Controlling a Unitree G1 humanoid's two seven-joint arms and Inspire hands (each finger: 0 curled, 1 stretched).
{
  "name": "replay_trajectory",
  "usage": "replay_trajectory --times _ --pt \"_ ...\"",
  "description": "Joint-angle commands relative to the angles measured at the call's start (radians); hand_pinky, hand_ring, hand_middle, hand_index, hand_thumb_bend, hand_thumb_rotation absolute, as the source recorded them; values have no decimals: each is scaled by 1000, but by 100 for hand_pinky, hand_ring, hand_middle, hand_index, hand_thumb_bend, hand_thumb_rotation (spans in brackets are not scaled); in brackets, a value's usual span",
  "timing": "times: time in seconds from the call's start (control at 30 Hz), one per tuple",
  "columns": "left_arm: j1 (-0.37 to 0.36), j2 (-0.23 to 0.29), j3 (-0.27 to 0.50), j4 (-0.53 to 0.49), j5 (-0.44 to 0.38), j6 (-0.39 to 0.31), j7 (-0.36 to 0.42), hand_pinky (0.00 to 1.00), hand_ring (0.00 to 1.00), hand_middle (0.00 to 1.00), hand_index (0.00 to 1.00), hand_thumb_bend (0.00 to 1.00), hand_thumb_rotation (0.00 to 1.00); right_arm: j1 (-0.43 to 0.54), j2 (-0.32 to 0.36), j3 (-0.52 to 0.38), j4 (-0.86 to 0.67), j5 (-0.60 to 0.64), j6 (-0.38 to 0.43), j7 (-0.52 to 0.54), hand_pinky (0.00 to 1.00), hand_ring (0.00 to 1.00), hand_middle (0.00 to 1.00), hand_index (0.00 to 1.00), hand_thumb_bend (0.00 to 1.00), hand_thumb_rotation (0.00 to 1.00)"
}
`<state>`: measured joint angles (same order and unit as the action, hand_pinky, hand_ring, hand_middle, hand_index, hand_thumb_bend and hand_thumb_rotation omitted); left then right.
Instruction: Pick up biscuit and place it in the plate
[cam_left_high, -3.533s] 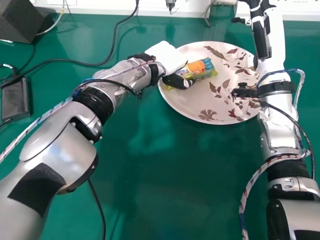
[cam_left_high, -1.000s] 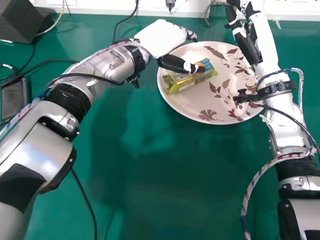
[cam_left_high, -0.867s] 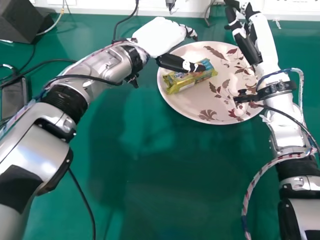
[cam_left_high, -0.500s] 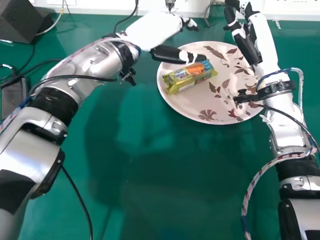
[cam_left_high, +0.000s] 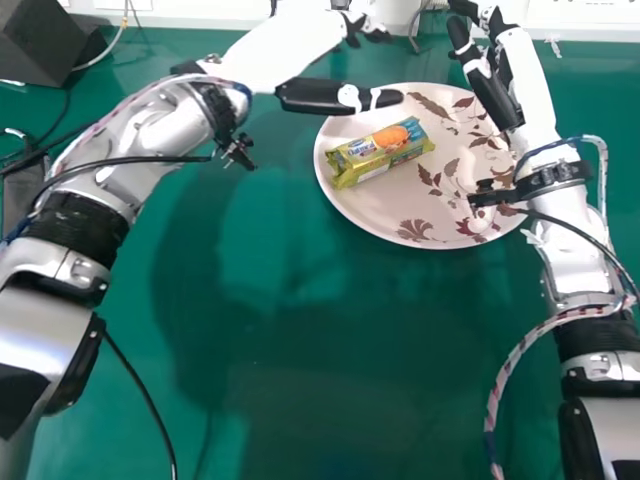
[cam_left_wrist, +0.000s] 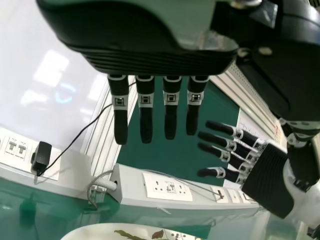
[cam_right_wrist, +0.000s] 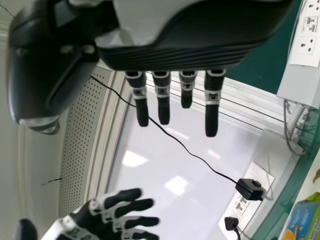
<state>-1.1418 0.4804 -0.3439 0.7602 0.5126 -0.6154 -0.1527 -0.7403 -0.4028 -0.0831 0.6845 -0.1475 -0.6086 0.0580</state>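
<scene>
Yellow-green biscuit packet (cam_left_high: 378, 153) lies at a slant on the plate (cam_left_high: 370, 215), toward its left side. Plate is pale pink with brown and red leaf print, on a green table (cam_left_high: 300, 340). Left hand (cam_left_high: 285, 50): fingers straight, thumb well apart from them and over the plate's far left part, not touching the packet, nothing held. Right hand (cam_left_high: 492, 92): past the plate's far right side, fingers straight, empty. Dark box (cam_left_high: 42, 38) at far left corner.
</scene>
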Motion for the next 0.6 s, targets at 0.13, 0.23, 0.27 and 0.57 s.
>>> replay_trajectory --times 0.13,0.23,0.27,0.57 --pt "44 21 58 -48 -77 -28 -47 67 78 85 86 100 100 -7 -10 -2 -3 11 -5 6 72 85 91 88 83 26" --pt "63 28 82 -60 -109 -48 -66 67 78 85 86 100 100 -5 -11 -2 -10 9 -2 5 70 86 91 88 82 24" --pt "70 29 90 -65 -122 -49 -76 67 77 85 86 100 100 -4 -11 -3 -11 10 0 7 71 86 92 88 81 24" --pt "122 36 158 -88 -253 -69 -163 69 77 86 86 100 100 -6 -14 -5 -5 18 -4 15 75 89 92 88 81 24"
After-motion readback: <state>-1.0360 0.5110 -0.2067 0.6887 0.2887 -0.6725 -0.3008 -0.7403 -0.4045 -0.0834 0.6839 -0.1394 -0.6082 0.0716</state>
